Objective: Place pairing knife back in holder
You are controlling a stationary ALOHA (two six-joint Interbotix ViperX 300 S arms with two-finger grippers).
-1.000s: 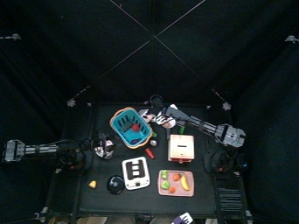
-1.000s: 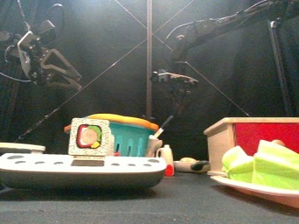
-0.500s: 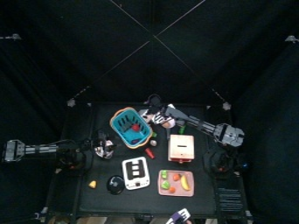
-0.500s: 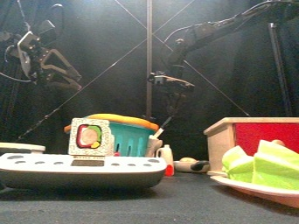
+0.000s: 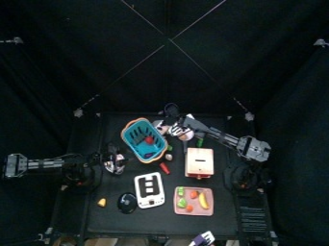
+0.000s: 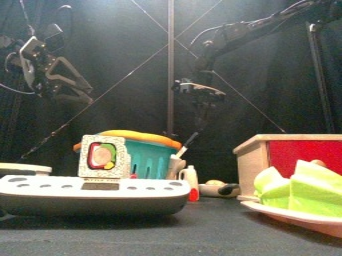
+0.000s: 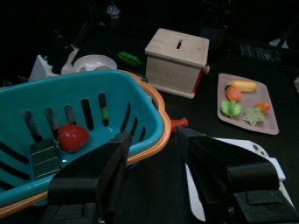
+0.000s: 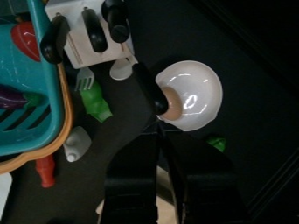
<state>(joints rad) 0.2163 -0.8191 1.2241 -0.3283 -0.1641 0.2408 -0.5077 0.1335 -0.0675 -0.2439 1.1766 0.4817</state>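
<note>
The paring knife point(image 8: 142, 83) has a black handle, and my right gripper point(image 8: 149, 109) is shut on it. Its tip points toward the white knife holder point(image 8: 84, 35), which has other black handles standing in it. In the front view the right gripper point(image 6: 198, 90) hangs high behind the teal basket, and the knife point(image 6: 195, 120) slants down toward the holder point(image 6: 179, 152). From above, the right gripper point(image 5: 171, 119) is at the basket's far right corner. My left gripper point(image 7: 158, 171) is open just outside the basket's rim point(image 7: 70, 83).
A white bowl point(image 8: 191, 92) lies right beside the knife and holder. The teal basket point(image 5: 133, 127) holds toy food. In front of it are a wooden box point(image 5: 198, 161), a white scale point(image 5: 150, 189) and a plate point(image 7: 267, 122) of toy food.
The right gripper wavers slightly above the holder with the knife still in it. The left arm has not moved.
</note>
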